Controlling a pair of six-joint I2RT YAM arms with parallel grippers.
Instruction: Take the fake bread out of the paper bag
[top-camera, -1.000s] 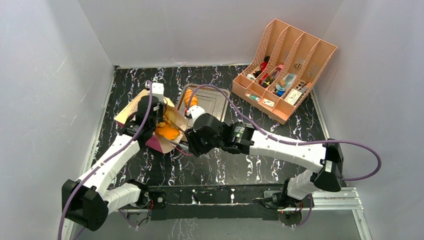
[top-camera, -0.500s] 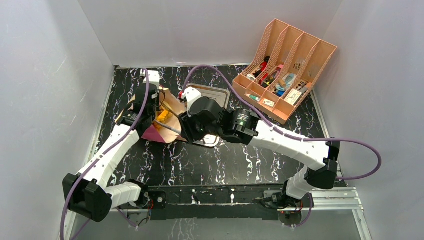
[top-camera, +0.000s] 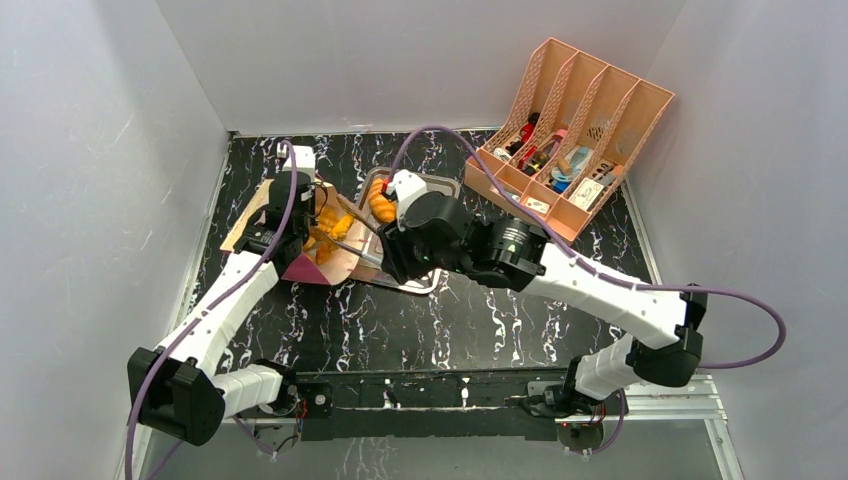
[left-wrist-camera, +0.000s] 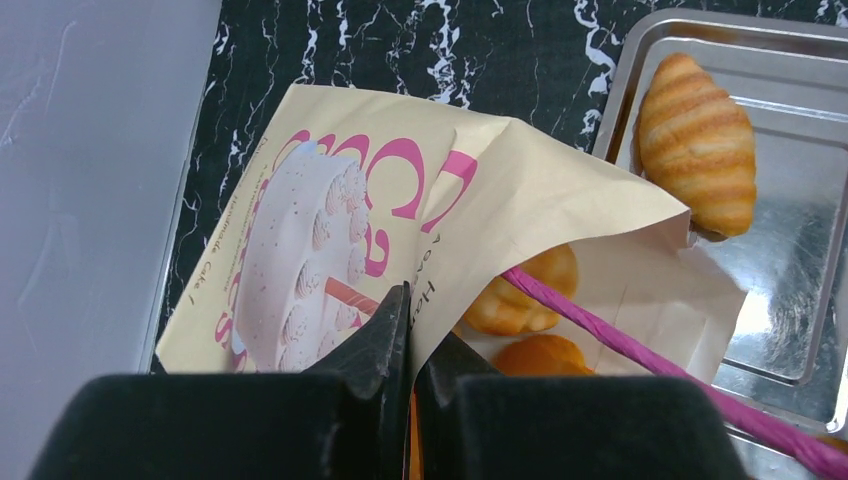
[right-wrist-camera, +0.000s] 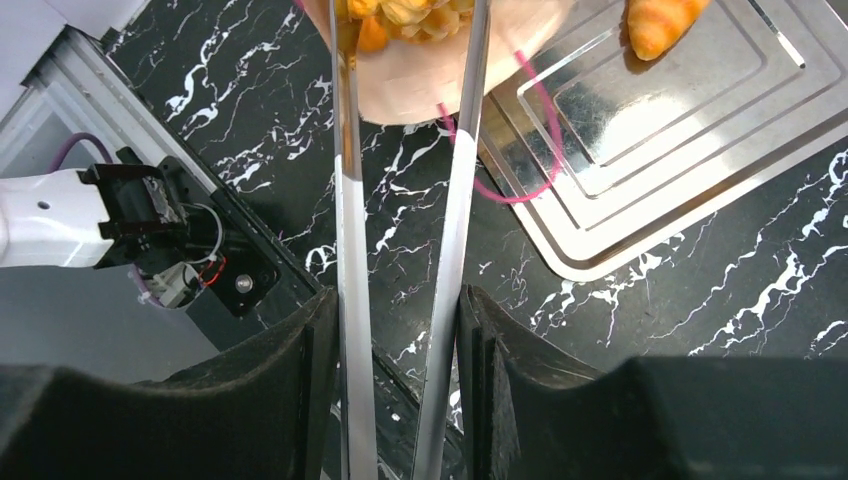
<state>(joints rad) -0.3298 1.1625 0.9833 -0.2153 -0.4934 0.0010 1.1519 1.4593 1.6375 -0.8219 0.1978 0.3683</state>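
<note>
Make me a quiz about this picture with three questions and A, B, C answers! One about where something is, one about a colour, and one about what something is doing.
1. Where does the croissant lie?
A) inside the paper bag
B) on the metal tray
C) in the left end effector

2. What colour is the bag's cord handle?
A) green
B) blue
C) pink

3. What is the left end effector doing?
A) pinching the paper bag's edge
B) hanging wide open
C) gripping the croissant

Answers:
1 B: it rests on the shiny tray, outside the bag.
2 C: a magenta-pink cord crosses the bag's mouth.
3 A: its fingers are shut with the paper's edge between them.
</note>
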